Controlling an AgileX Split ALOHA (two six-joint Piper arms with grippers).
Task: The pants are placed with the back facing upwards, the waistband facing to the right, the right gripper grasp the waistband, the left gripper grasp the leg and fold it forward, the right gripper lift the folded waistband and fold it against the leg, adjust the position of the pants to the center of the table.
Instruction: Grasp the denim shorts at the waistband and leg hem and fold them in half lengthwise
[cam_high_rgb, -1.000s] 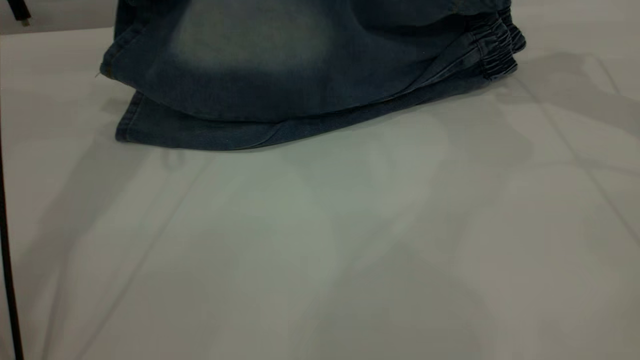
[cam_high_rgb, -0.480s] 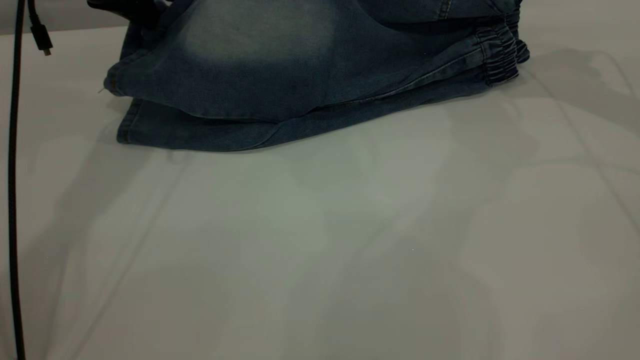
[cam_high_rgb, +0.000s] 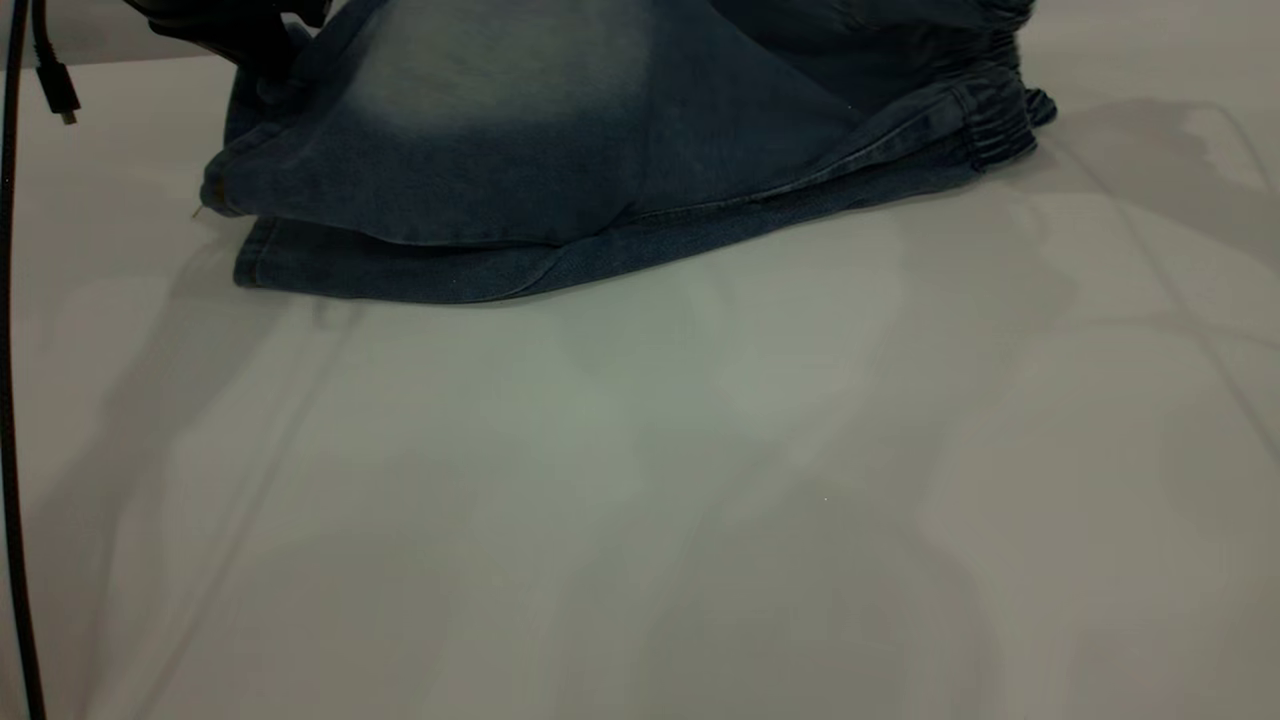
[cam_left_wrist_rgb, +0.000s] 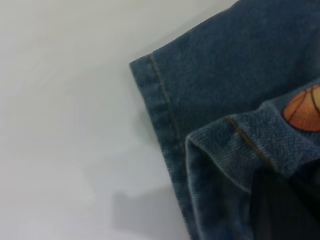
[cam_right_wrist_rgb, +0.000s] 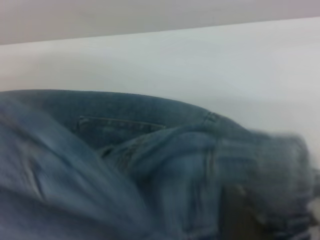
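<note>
Going L to R in the exterior view: a black cable (cam_high_rgb: 12, 400) is hanging down the far-left edge w/ a small plug (cam_high_rgb: 58, 92) dangling near the top. Next to it the left gripper (cam_high_rgb: 235, 35) is sitting at the top-left corner of the pants (cam_high_rgb: 560, 150), pressing into the raised hem; in the left wrist view a dark finger (cam_left_wrist_rgb: 280, 210) is lying against the turned-up hem of the leg (cam_left_wrist_rgb: 260, 145), w/ an orange basketball print (cam_left_wrist_rgb: 303, 108) showing just beside it, so the gripper is apparently pinching the leg, closed on the cloth. The pants are lying folded over at the far side of the table (cam_high_rgb: 640, 500), top layer over a lower layer whose hem is sticking out toward the camera. The waistband (cam_high_rgb: 995, 125) is bunching at the R end. The right gripper (cam_right_wrist_rgb: 240, 215) is showing only as a dark blur against the waistband in the right wrist view; can't tell how far its fingers are open.
</note>
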